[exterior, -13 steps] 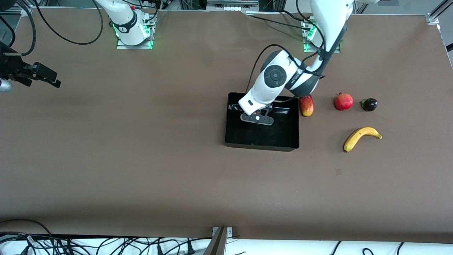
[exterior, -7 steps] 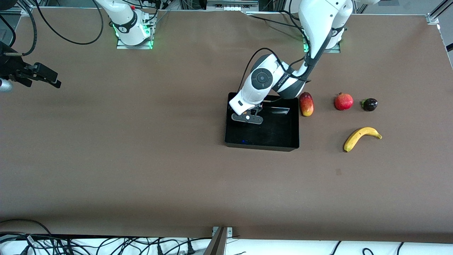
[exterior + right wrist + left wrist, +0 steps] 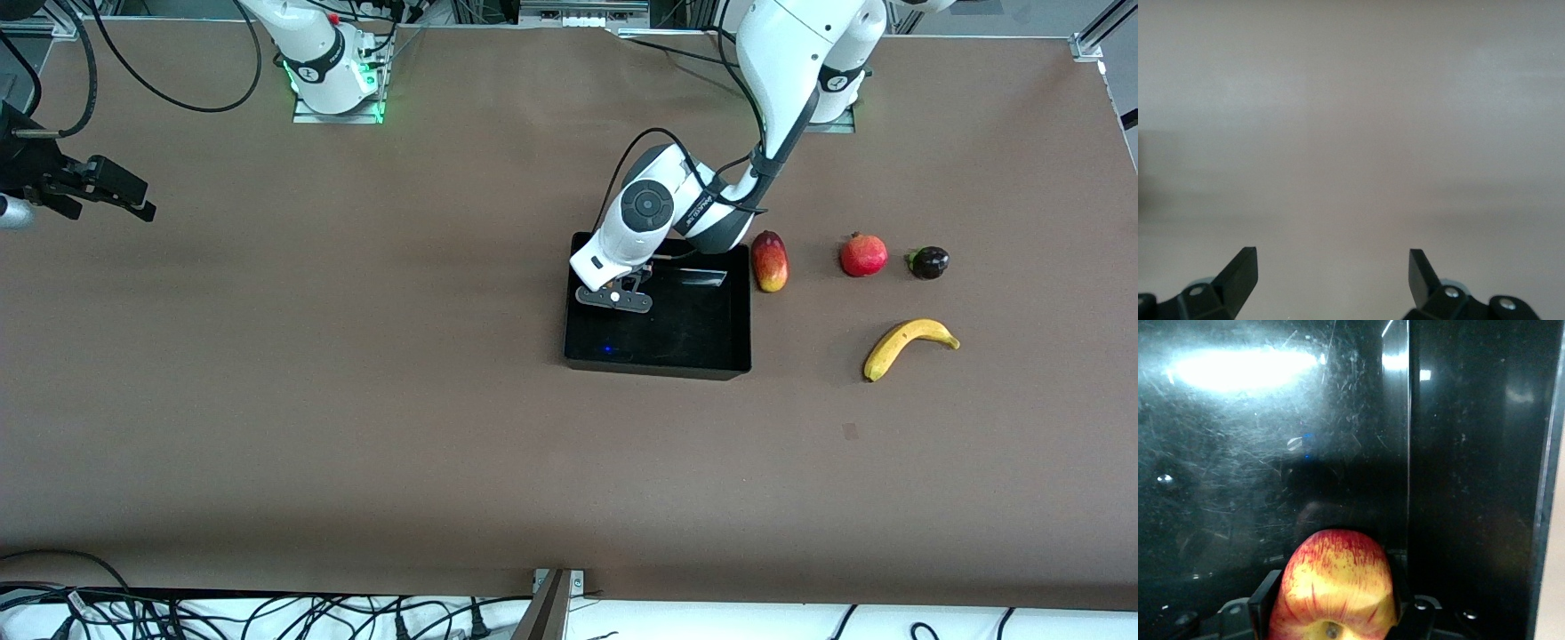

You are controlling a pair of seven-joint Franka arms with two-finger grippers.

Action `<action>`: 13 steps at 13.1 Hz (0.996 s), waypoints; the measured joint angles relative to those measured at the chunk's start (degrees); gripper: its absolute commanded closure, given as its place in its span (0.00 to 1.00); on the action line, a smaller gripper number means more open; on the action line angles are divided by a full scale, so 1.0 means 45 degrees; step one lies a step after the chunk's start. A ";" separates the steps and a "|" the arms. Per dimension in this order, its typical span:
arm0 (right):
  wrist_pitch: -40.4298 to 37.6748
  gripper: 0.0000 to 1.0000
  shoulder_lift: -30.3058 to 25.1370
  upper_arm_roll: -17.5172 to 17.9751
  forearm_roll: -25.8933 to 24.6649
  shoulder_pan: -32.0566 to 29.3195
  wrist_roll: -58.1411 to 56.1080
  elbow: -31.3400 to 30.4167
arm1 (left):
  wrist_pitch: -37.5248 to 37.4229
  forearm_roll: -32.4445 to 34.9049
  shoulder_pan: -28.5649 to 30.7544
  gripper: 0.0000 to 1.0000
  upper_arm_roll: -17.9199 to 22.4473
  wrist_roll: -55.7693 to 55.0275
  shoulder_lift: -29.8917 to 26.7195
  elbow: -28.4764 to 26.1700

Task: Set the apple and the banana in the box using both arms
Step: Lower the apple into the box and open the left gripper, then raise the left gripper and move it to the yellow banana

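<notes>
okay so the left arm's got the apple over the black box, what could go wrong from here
1. The left gripper holds the apple over the box, close to the wall at the right arm's end; released there, it might strike the rim or roll.
2. The banana lies at the left arm's end of the table, while the right gripper hangs open over bare table at the opposite end; a reach across might bump the mango beside the box.

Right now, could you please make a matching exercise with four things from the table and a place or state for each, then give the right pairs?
Things:
1. mottled red-yellow apple
2. curved yellow banana
3. glossy black plastic box
4. right gripper

Places or states:
A. open over bare table
B. under the left gripper
C. held in the left gripper
D. on the table, nearer the camera than the pomegranate

Pairs: 1-C, 2-D, 3-B, 4-A
</notes>
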 measured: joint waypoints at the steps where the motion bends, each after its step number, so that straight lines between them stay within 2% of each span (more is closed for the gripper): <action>1: 0.0018 0.00 0.0000 0.0001 0.0000 0.0019 0.0000 0.0000 | 0.0013 0.0001 -0.0029 0.00 0.0064 0.0000 0.0038 0.0000; 5: 0.0362 0.00 0.0091 0.0002 0.0000 0.0070 0.0000 0.0000 | -0.0179 0.0001 -0.0027 0.00 0.0366 0.0005 -0.0009 0.0252; 7: 0.0369 0.00 0.0150 0.0002 0.0000 0.0076 0.0000 0.0003 | -0.1449 0.0001 0.0366 0.00 0.0420 0.0005 -0.0686 0.0610; 10: 0.0370 0.00 0.0159 0.0003 0.0001 0.0086 0.0000 0.0008 | -0.3995 0.0005 0.2131 0.00 0.0426 0.1193 -0.2524 0.0780; 13: 0.0370 0.00 0.0159 0.0003 0.0001 0.0091 0.0000 0.0010 | -0.5415 0.0007 0.4369 0.00 0.0464 0.4627 -0.3647 0.0680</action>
